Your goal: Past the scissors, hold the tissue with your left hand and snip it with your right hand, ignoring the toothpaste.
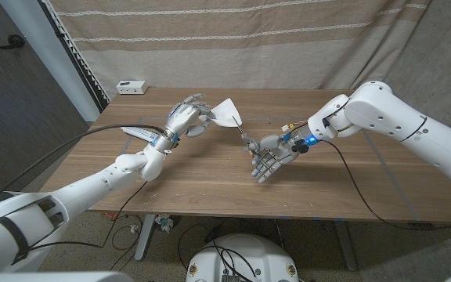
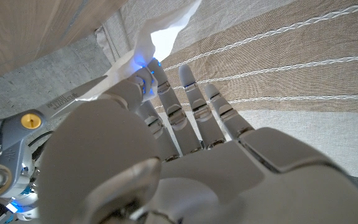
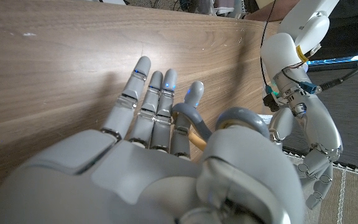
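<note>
White tissue [image 1: 227,112] pinched by raised left hand [image 1: 188,117], scissors [image 1: 245,135] gripped in right hand [image 1: 272,157], white box [image 1: 132,86] at table's [image 1: 210,176] far corner

A makeshift lab; striped cloth backdrop [image 1: 233,39] behind wooden table [image 1: 210,180]; trailing cables [image 1: 366,196].

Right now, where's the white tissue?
Head view: the white tissue is held up above the wooden table by the left hand, left of centre, with the grey-handled scissors' blades at its lower edge.

Small dark lettering is showing on the scissors [image 2: 67,99] blade at the left of the left wrist view; it is proving too small and blurred to read. No other text, label or number is standing out legibly anywhere.
</note>
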Robot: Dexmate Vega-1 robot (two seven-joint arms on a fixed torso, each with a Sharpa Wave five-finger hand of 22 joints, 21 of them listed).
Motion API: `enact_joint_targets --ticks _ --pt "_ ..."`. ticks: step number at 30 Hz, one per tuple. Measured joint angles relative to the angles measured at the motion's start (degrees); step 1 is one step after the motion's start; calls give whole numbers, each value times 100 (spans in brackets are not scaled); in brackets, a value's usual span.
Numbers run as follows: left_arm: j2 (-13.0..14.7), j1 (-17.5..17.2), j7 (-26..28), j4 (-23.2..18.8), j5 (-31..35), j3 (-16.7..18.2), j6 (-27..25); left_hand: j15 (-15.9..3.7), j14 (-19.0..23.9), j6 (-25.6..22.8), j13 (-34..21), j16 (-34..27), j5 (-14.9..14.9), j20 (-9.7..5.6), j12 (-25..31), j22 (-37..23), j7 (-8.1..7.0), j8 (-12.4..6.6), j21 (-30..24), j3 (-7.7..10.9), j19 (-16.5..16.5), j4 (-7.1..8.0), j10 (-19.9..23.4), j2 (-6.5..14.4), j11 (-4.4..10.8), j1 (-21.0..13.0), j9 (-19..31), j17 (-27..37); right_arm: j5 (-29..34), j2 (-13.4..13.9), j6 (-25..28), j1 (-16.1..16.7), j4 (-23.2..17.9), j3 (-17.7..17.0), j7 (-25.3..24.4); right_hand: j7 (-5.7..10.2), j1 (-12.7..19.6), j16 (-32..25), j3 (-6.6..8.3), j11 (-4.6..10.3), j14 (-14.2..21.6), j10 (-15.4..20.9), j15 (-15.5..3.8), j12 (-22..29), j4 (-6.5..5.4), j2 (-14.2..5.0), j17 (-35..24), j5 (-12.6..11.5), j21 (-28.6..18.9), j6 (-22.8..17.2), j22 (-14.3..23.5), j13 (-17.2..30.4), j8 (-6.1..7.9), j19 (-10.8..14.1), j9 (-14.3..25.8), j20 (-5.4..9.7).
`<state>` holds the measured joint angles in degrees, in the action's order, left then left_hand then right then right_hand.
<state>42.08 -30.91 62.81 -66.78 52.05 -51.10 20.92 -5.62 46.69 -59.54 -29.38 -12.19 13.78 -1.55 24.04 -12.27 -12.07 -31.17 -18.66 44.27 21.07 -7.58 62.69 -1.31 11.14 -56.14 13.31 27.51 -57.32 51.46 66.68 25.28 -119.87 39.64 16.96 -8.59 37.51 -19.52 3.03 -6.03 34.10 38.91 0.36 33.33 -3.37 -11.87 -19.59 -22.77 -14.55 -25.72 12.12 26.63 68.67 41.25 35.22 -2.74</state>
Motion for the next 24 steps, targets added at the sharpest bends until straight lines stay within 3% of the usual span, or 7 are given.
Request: enact_joint_targets --ticks 4,8,13,17,18,24 --pt "-2 -3 -10 -2 -2 0 0 0 0 0 2 0 -1 0 -9 0 0 0 0 0 0 0 0 8 0 -8 0 27 -28 3 -32 32 -7 -18 -41 80 23 -174 361 1 3 1 2 359 -136 -22 -257 78 -53 -142 64 327 -116 9 -119 116" --pt "-3 -10 -19 -15 -3 0 1 0 0 0 4 0 -1 0 -8 0 0 0 0 -6 0 5 0 14 0 -14 0 27 -41 5 -40 45 -12 -23 -59 145 131 -453 703 132 268 133 25 810 -190 11 -595 219 -215 -331 160 773 -243 132 -254 300" --pt "-2 -25 -32 -43 -9 0 2 0 0 0 6 0 -3 0 -8 0 0 0 0 9 0 -10 0 14 0 -14 0 27 -49 7 -52 56 -19 -25 -87 198 153 -700 865 204 444 227 53 1299 -137 -12 -870 343 -383 -500 288 1220 -375 248 -340 513" --pt "-1 -33 -39 -58 -10 6 2 0 0 0 6 0 -12 0 -8 0 0 0 -21 9 0 -10 0 14 0 -14 0 27 -51 8 -52 56 -27 -25 -113 283 181 -961 901 316 712 403 57 1744 -106 15 -1087 500 -617 -803 490 1640 -421 371 -326 636" --pt "-1 -37 -42 -65 -11 9 2 0 0 0 5 0 -13 0 -8 0 0 0 -21 9 0 -10 0 14 0 -14 0 27 -52 8 -44 56 -29 -25 -126 301 190 -1059 1013 317 775 445 59 1824 -50 24 -1172 548 -699 -855 570 1700 -423 400 -271 665" --pt "7 -56 -54 -93 -12 20 2 0 0 0 1 0 -14 0 -9 0 0 0 -21 9 0 -10 0 14 0 -14 0 26 -43 8 -17 45 -45 -2 -154 282 393 -1861 1032 296 964 726 85 2342 -53 48 -1699 866 -1402 -1088 1411 2227 -533 421 -55 686"
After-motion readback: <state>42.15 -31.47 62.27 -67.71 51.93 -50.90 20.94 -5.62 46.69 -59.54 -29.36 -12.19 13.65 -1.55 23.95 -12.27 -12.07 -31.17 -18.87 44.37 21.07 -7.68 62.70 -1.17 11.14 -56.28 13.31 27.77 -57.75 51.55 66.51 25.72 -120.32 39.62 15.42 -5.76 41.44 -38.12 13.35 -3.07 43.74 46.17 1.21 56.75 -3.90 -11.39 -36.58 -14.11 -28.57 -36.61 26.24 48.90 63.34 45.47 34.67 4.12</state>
